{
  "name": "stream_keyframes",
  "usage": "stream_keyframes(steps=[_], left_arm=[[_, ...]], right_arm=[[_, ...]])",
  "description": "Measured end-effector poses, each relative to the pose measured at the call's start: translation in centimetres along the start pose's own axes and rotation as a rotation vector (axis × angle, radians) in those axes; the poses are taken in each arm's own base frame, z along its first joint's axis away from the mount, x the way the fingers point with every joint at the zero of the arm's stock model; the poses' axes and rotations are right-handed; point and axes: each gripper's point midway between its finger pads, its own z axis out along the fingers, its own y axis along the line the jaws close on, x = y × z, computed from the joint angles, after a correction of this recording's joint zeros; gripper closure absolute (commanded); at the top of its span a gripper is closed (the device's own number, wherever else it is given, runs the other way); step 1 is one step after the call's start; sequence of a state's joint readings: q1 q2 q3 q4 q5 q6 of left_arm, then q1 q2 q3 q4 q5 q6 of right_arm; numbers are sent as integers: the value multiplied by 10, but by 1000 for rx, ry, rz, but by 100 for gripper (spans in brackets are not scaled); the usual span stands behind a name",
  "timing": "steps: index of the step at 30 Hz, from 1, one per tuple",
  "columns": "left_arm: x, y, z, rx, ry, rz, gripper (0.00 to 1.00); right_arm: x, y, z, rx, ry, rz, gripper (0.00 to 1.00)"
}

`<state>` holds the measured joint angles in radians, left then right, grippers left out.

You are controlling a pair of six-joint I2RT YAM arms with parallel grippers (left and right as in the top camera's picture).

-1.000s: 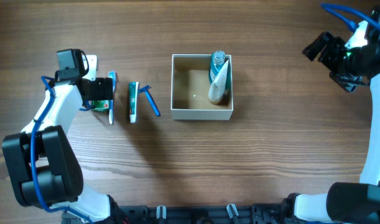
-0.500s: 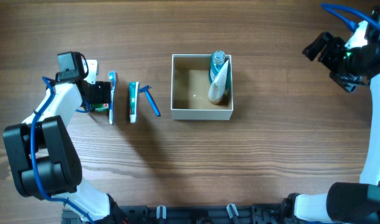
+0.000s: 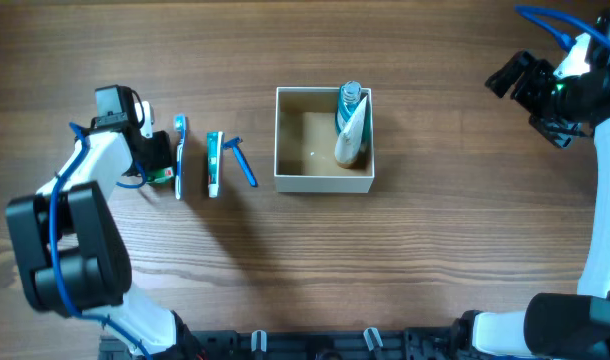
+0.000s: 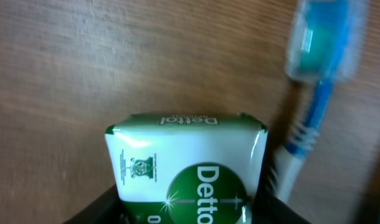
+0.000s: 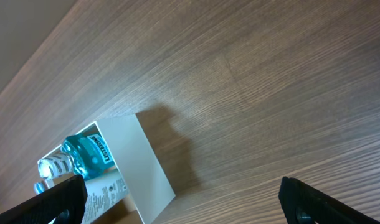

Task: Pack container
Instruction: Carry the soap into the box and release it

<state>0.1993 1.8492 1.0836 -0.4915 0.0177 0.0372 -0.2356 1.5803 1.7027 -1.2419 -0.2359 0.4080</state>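
White-walled and tan inside, the box is sitting at the middle of the table, its open top facing up. A blue bottle and a white tube are standing in it along the right wall, the tube overlapping the bottle's near side.

Four things are lying in a row on the wood left of the box. Nearest it, a blue razor is resting at a slant. Next to that a teal-and-white toothpaste is lying lengthwise. Beyond it is a blue toothbrush with its head pointing to the far edge. Last is a green-and-white soap, just beside the toothbrush handle; I cannot tell whether they are touching.

Over that soap the left gripper is hanging low. In the left wrist view its dark fingers are showing at either side of the bar's near end. The pictures are not making clear whether they are pressing on it or only flanking it.

Far to the right, the right gripper is hovering well apart from the box and above the wood. Its fingers are spreading wide and holding nothing. Its camera is catching the box's corner, with the bottle and tube inside.
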Motion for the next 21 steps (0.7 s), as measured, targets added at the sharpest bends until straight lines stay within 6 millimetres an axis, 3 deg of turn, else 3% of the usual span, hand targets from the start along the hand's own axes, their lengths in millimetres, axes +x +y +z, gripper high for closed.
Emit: stream_keyframes(steps=[3, 6, 7, 8, 10, 12, 14, 16, 18, 20, 21], left_arm=[[-14, -16, -50, 35, -93, 15, 56], [-24, -59, -119, 102, -246, 98, 58], [-25, -76, -138, 132, -293, 122, 59], [-22, -107, -170, 194, -368, 164, 59], [-11, -159, -209, 312, -455, 228, 60], [4, -203, -227, 408, -488, 300, 60], [22, -247, -229, 477, -482, 370, 59], [26, -272, -211, 493, -457, 382, 59], [32, -294, -163, 468, -380, 384, 58], [37, -305, -118, 442, -314, 345, 47], [36, -308, -109, 442, -306, 330, 42]], right_arm=[[0, 0, 0, 0, 0, 0, 0], [0, 0, 0, 0, 0, 0, 0], [0, 0, 0, 0, 0, 0, 0], [0, 0, 0, 0, -1, 0, 0], [0, 0, 0, 0, 0, 0, 0], [0, 0, 0, 0, 0, 0, 0], [0, 0, 0, 0, 0, 0, 0], [0, 0, 0, 0, -2, 0, 0], [0, 0, 0, 0, 0, 0, 0], [0, 0, 0, 0, 0, 0, 0], [0, 0, 0, -1, -1, 0, 0]])
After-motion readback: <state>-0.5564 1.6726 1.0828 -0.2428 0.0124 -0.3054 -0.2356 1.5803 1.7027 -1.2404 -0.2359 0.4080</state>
